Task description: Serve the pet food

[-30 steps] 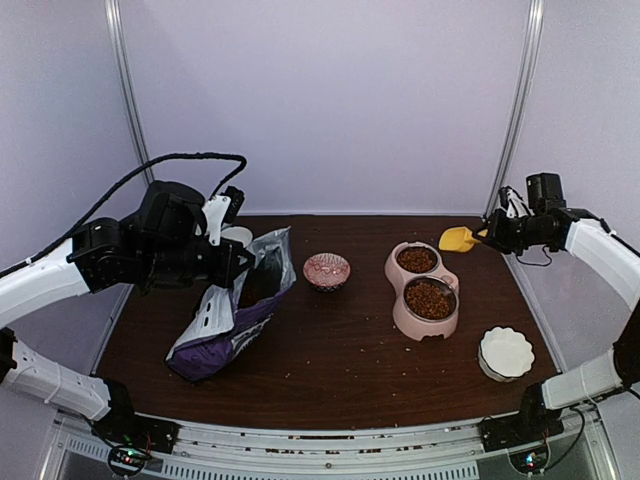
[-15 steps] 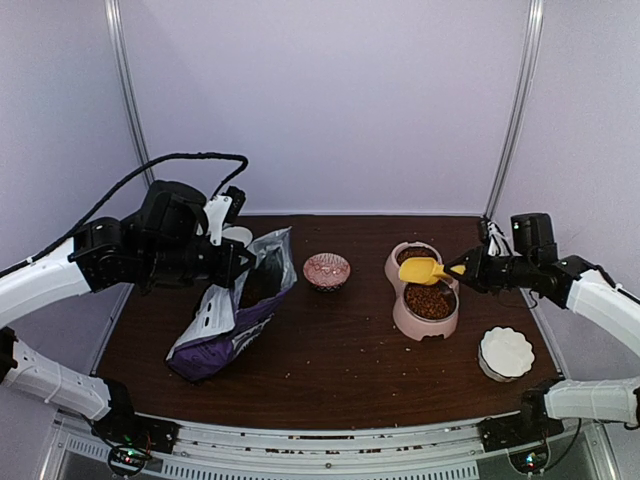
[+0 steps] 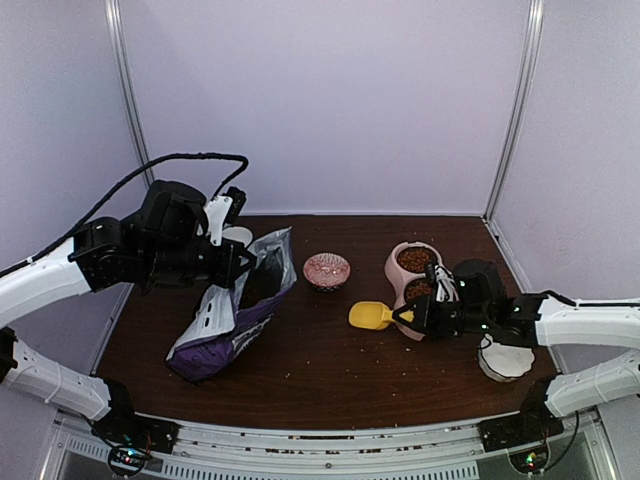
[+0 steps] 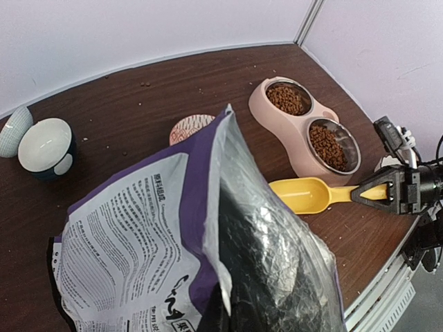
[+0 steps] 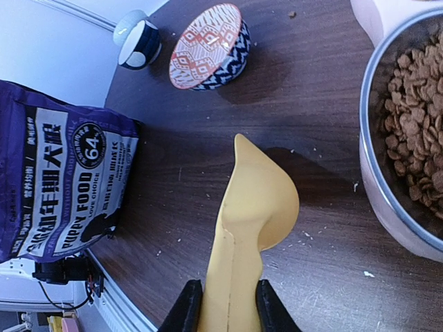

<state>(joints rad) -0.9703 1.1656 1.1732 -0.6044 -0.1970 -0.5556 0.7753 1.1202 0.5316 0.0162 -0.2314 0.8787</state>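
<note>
The pet food is brown kibble filling both steel bowls [image 3: 417,260] of the pink double feeder [image 3: 400,318]; it also shows in the left wrist view [image 4: 331,144] and the right wrist view [image 5: 415,145]. My right gripper [image 3: 415,316] [image 5: 230,304] is shut on the handle of a yellow scoop [image 3: 372,316] [image 4: 309,194] [image 5: 256,207]. The scoop is empty and held low over the table, just left of the feeder. My left gripper [image 3: 235,265] holds up the open top edge of the purple food bag [image 3: 225,320] [image 4: 159,235]. Its fingertips show at the bottom of the left wrist view.
A pink patterned bowl [image 3: 327,270] stands between the bag and the feeder. A white scalloped bowl [image 3: 505,360] sits at the front right, partly under my right arm. A dark bowl with a white inside [image 4: 45,146] and a small striped one [image 4: 15,128] stand at the back left. Crumbs are scattered on the table.
My right arm has swung the scoop from the back right, over the feeder, down to the feeder's left side nearer the bag. The left arm and bag have not moved.
</note>
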